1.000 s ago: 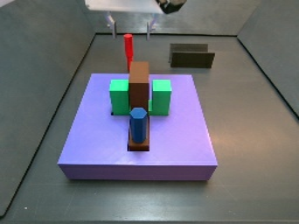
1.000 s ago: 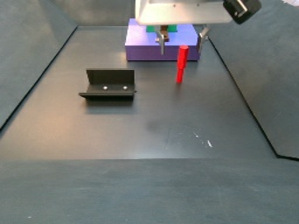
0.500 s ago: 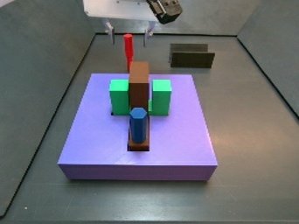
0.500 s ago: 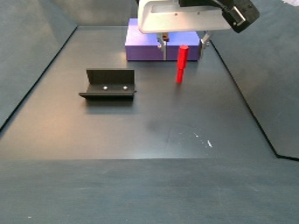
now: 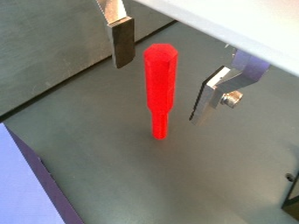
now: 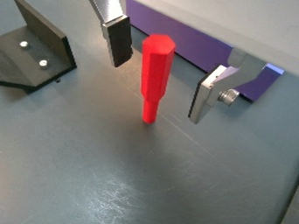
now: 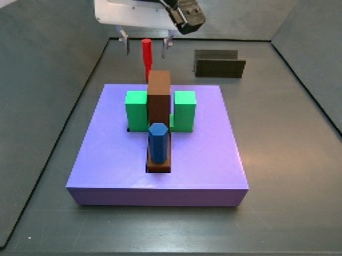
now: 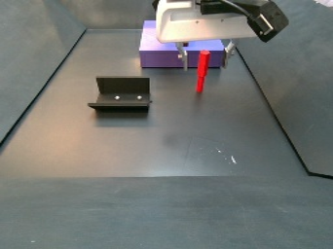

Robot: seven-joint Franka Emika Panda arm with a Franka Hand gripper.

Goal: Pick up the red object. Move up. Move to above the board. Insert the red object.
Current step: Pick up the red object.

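Two flat silver fingers (image 5: 121,39) with dark pads stand wide apart in a wrist view, one on each side of the thin bright red rod (image 5: 159,87). The gripper (image 5: 167,72) sits low around the top of the rod, and I see a gap between each pad and the red. The rod stands upright on the dark grey floor (image 5: 222,175). A bit of the big purple slab (image 5: 24,184) shows at a corner of this picture.

Next wrist view: the gripper (image 6: 162,70) is again spread around the red rod (image 6: 155,77), with the fingers (image 6: 117,38) not touching it. The dark L-shaped fixture (image 6: 35,54) stands on the floor (image 6: 140,175) off to one side. The purple slab (image 6: 193,39) lies just past the rod.

Now a side view. The gripper (image 7: 147,41) hangs near the far edge of the worktop, low over the red rod (image 7: 146,57). The rod stands on the floor just beyond the far edge of the purple slab (image 7: 201,150). On the slab lies the long brown board (image 7: 159,105), with two green blocks (image 7: 136,110) beside it and a thick blue peg (image 7: 158,142) standing in its near end. The fixture (image 7: 219,64) is near the far right corner.

Last side view: the gripper (image 8: 202,49) is over the red rod (image 8: 203,71), which stands on the floor (image 8: 169,136) just beside the purple slab (image 8: 159,53). The fixture (image 8: 121,94) is well apart, toward the left edge.
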